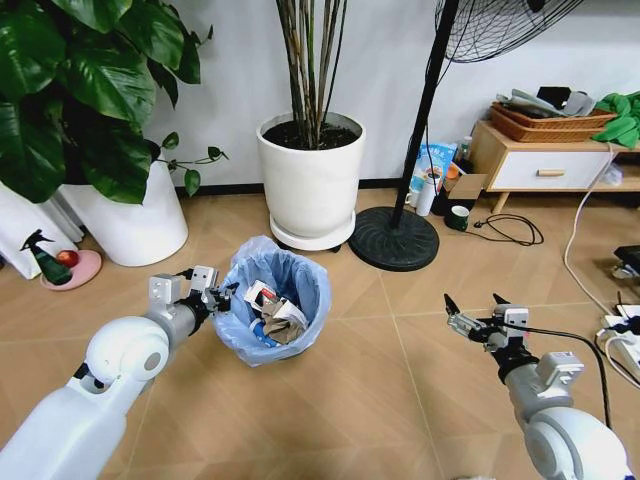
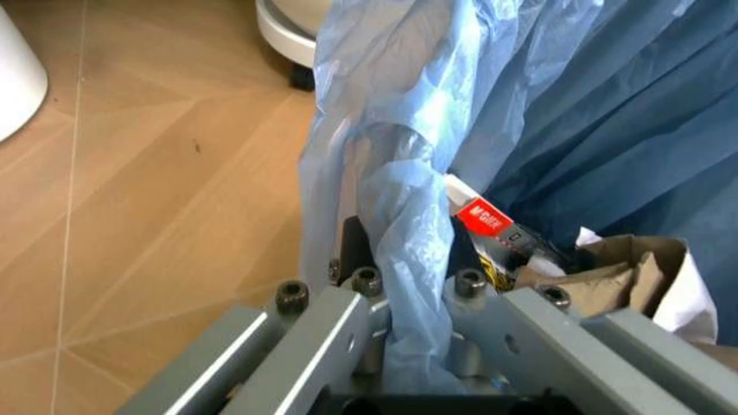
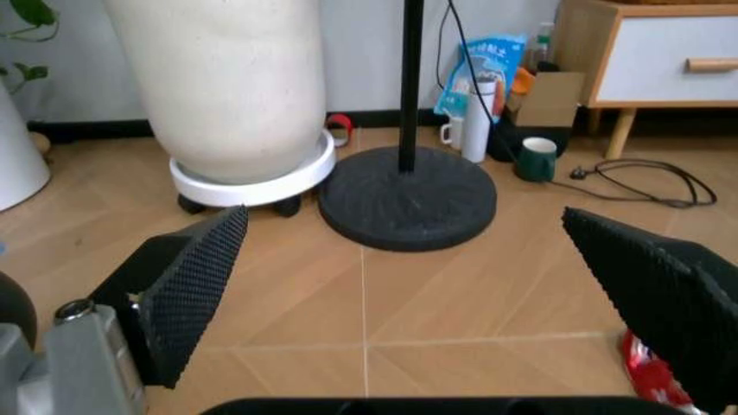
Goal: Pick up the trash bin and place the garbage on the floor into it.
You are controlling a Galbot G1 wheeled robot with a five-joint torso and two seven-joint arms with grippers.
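Left gripper point(image 1: 222, 296) pinching the blue bag rim of the trash bin point(image 1: 272, 300), held up off the floor point(image 1: 380, 400) with garbage point(image 1: 275, 312) half hidden inside. Right gripper point(image 1: 472, 306) hovering, pads spread wide. Something red point(image 3: 652, 379) peeking out behind one pad, hard telling what.

**A plant-lined corner by a white wall**

Two white plant pots point(image 1: 311, 185) stand against a plain white wall point(image 1: 240, 70). A fan's black round base point(image 1: 393, 238) sits beside them. A low wooden cabinet point(image 1: 535, 165) holds a wicker tray point(image 1: 545, 124). Cables point(image 1: 512, 229) trail nearby.
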